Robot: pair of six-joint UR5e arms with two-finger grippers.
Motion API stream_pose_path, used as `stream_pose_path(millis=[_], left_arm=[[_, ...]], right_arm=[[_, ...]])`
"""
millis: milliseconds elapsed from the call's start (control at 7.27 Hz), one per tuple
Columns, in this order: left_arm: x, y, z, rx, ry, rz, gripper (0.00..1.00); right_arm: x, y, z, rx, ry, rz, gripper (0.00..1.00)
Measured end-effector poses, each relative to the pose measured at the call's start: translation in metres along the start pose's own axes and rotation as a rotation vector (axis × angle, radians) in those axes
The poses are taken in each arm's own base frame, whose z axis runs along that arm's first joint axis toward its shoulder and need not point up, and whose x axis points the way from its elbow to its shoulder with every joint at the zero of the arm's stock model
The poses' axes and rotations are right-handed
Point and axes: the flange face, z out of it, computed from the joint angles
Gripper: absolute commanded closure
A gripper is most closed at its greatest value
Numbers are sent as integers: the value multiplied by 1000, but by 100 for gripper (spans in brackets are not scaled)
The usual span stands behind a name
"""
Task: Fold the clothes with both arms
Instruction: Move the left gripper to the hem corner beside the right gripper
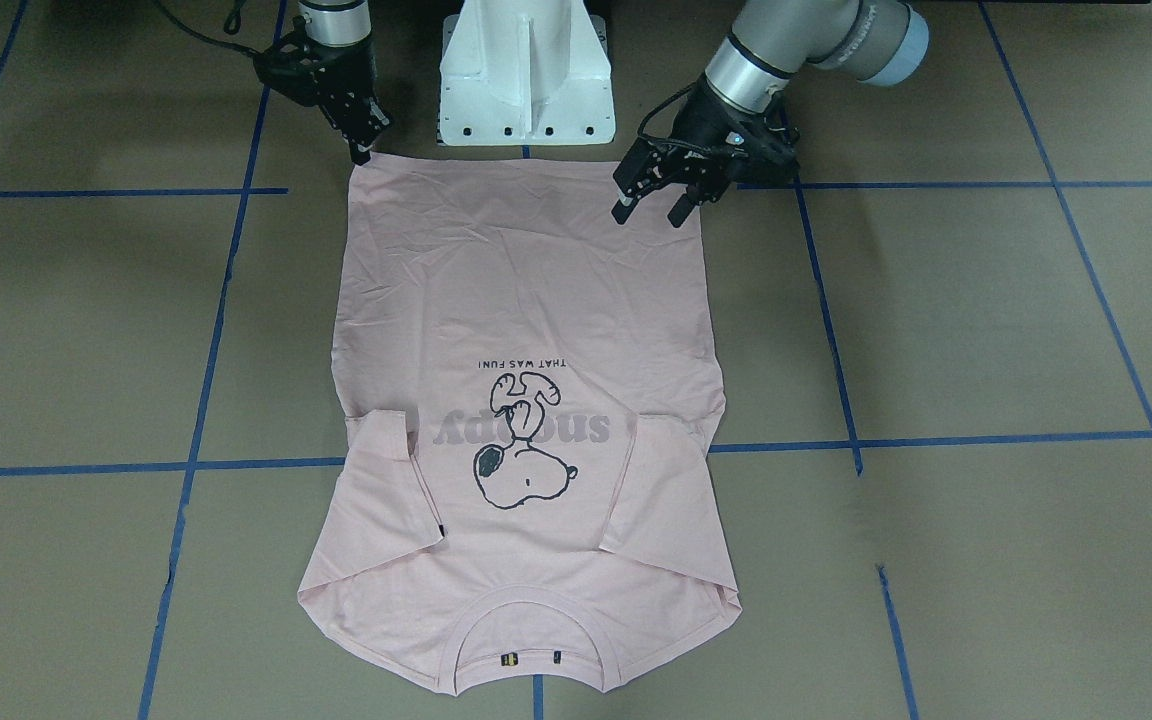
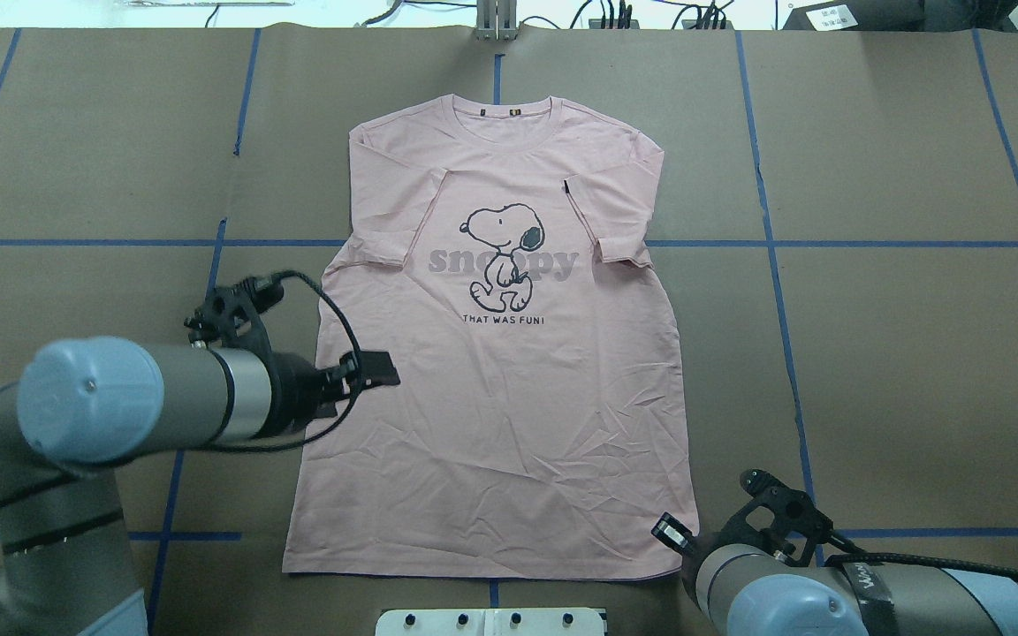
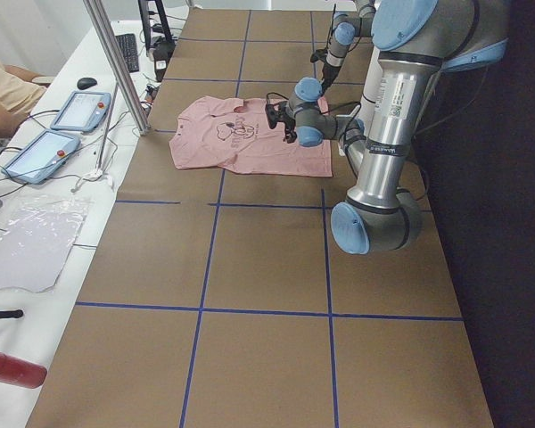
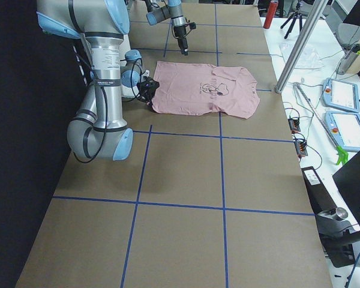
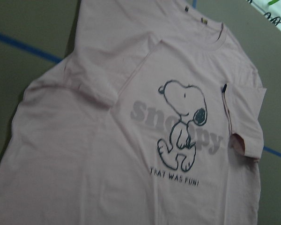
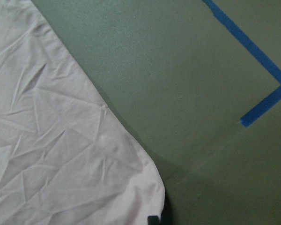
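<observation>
Brown paper-covered table (image 1: 936,330) with a blue tape (image 1: 936,440) grid.

Front view:
- Pink Snoopy T-shirt (image 1: 526,290) lies flat, print up. Its hem (image 1: 496,166) is toward the white pedestal base (image 1: 524,80) and its collar (image 1: 536,610) is on the far side.
- 2 sleeves (image 1: 391,470) lie folded in over the chest.
- Left gripper (image 1: 650,208) has its fingers spread and holds nothing. It sits over the shirt's side edge, short of the hem corner on its side.
- Right gripper (image 1: 364,150) has its tip at the other hem corner. Can't tell if it is pinching fabric.

Overhead: left gripper looks raised above the shirt's edge. Right gripper is just beside its corner.

Side views: both too small to read the fingers.

Left wrist: shows only the print, sleeves and collar, and no hem. The claw is probably not lined up on its corner yet.

Right wrist: hem corner is at the bottom of the frame, with 1 dark fingertip (image 6: 153,219) right at the fabric edge.

Risks, as I judge them:
- Right bite looks shallow, so the corner could slip out on the lift.
- If the 2 grips are uneven, the hem gets dragged skew and the fold lands crooked.
- Catching only 1 layer would leave the back layer behind.
- The tucked sleeves could flop out if the cloth gets tugged.
</observation>
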Motion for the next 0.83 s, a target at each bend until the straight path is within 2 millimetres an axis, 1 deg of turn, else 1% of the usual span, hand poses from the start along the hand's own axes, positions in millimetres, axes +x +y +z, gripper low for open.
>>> stream_pose_path(millis=[138, 413, 550, 688, 825], left_arm=[[-25, 29, 9, 9, -79, 0, 7], [-50, 63, 1, 16, -192, -59, 11], [-62, 77, 3, 13, -253, -77, 14], [-73, 84, 6, 12, -294, -80, 15], [-80, 89, 8, 11, -324, -79, 19]], right_arm=[[-3, -4, -9, -11, -11, 9, 100], [-10, -15, -22, -49, -12, 34, 100], [-14, -14, -28, -66, -17, 38, 100], [-19, -11, -33, -81, -29, 41, 100], [-23, -8, -36, -90, -37, 42, 100]])
